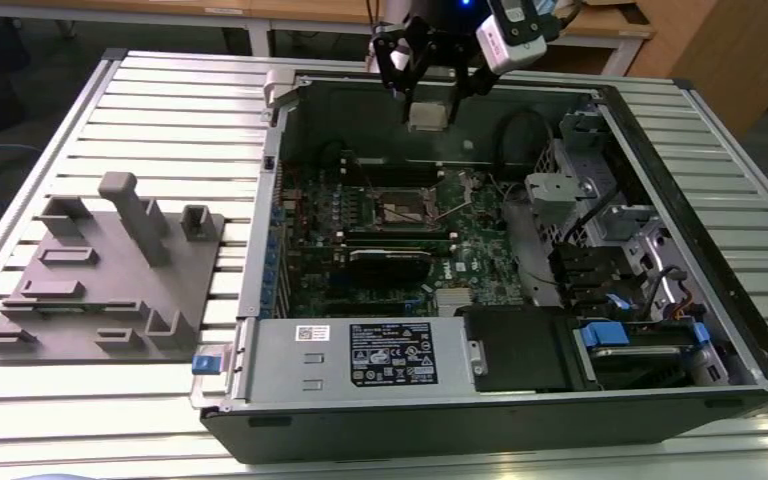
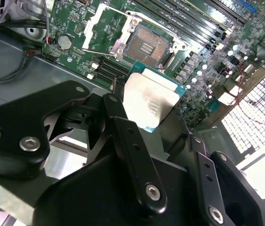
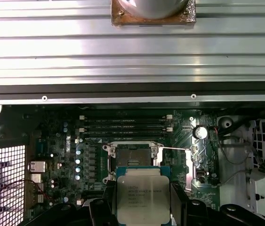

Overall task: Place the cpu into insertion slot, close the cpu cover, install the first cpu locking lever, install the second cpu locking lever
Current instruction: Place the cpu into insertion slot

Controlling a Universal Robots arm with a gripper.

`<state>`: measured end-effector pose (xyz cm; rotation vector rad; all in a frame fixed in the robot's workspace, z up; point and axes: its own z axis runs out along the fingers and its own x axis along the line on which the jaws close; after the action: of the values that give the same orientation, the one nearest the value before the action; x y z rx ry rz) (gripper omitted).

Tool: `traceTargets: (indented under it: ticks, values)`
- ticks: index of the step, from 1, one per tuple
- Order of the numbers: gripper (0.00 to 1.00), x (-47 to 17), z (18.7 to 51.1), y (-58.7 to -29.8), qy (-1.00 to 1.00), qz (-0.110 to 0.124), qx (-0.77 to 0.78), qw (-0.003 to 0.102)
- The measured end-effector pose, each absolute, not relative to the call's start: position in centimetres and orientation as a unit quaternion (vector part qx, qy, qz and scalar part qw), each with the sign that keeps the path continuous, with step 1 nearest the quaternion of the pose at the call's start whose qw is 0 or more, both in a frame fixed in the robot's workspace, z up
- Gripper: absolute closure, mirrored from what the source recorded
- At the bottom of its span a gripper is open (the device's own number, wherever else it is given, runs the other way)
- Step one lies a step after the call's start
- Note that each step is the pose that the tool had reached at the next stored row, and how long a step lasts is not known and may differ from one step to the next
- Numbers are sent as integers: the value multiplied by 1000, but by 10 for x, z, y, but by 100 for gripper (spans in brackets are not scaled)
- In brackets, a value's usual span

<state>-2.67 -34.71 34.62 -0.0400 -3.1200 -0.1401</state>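
Observation:
My gripper hangs above the back of the open computer case, shut on the cpu, a flat square chip with a dull silver top. In both wrist views the cpu sits between the black fingers, held by two opposite edges. The insertion slot lies below on the green board, uncovered, with its dark contact field showing. The cpu cover, a thin silvery frame, stands swung open at one side of the slot. A thin wire lever sticks out beside the slot.
Long black memory slots run next to the socket. The labelled power-supply box closes the case's near end, and drive cages with cables fill the exterior view's right. A grey fixture plate lies on the slatted table at the exterior view's left.

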Motion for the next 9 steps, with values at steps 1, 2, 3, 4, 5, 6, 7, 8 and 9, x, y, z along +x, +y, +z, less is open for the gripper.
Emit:
traceTargets:
  ticks: [1,2,3,4,5,6,7,8,9]
  values:
    - [46,-27,346,-347,-999,-45,-13,9]
    - [46,-27,345,-347,-999,-45,-13,9]
    - [46,-27,345,-347,-999,-45,-13,9]
    - [46,-27,344,-347,-999,-45,-13,9]
    - [46,-27,343,-347,-999,-45,-13,9]
    - [46,-27,342,-347,-999,-45,-13,9]
    - [46,-27,341,-347,-999,-45,-13,9]
    - [46,-27,340,-347,-999,-45,-13,9]
    - [46,-27,339,-347,-999,-45,-13,9]
